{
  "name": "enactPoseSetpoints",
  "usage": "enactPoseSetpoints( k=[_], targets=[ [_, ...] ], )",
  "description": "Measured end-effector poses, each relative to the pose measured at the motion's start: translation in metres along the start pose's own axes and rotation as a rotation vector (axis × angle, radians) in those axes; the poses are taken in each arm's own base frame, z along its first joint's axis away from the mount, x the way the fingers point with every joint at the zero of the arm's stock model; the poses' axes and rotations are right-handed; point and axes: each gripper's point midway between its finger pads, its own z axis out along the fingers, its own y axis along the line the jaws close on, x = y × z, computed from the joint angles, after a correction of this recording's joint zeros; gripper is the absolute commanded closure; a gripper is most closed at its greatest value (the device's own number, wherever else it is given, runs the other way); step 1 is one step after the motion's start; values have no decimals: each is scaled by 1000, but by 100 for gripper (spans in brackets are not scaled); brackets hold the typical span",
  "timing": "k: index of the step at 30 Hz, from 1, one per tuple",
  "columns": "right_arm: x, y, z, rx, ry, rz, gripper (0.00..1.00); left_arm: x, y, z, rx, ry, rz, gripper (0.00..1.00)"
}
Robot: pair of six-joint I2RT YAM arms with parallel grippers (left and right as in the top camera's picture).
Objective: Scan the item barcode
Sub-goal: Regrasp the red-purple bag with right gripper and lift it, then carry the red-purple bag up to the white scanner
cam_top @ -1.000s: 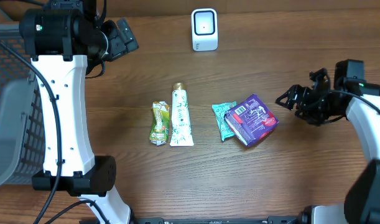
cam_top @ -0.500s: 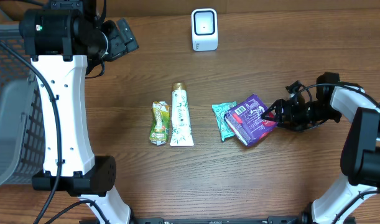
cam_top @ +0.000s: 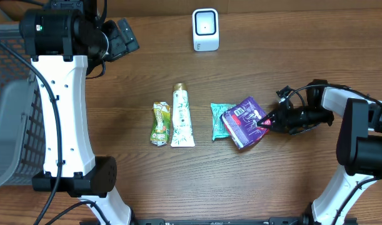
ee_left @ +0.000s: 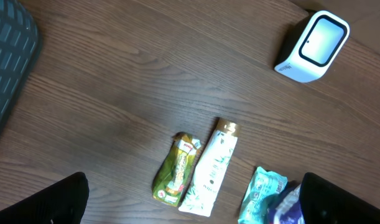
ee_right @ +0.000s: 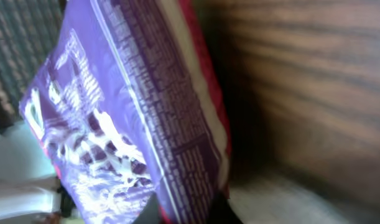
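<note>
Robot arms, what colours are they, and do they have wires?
The left arm and right arm are white tubes with chunky black joints. Thin black cables run along them. The left gripper and right gripper are black.

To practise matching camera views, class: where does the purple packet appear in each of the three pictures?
Overhead: purple packet lies right of centre on the table.
Left wrist: bottom right corner, cut off by the edge.
Right wrist: fills the left and middle, very close.
Shared landmark: the teal packet touching its left side, seen overhead and in the left wrist view.
</note>
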Motion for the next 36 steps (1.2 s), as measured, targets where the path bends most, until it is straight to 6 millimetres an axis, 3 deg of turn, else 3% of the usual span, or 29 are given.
enactPoseSetpoints(
  k=[5,10,15,19,21,36],
  targets=[
    [4,16,-9,-34,23,57,96,0,0,0,0,0,-1,0],
    [-21,55,-41,61,-65,-56,96,0,0,0,0,0,-1,0],
    [-55,130,-82,330,-276,-265,96,0,0,0,0,0,-1,1],
    [-58,196,-93,456,-434,-380,96,0,0,0,0,0,-1,0],
    [-55,214,-95,467,-478,-392,96,0,0,0,0,0,-1,0],
    [-59,229,-127,537,-604,-315,96,0,0,0,0,0,-1,1]
  ],
)
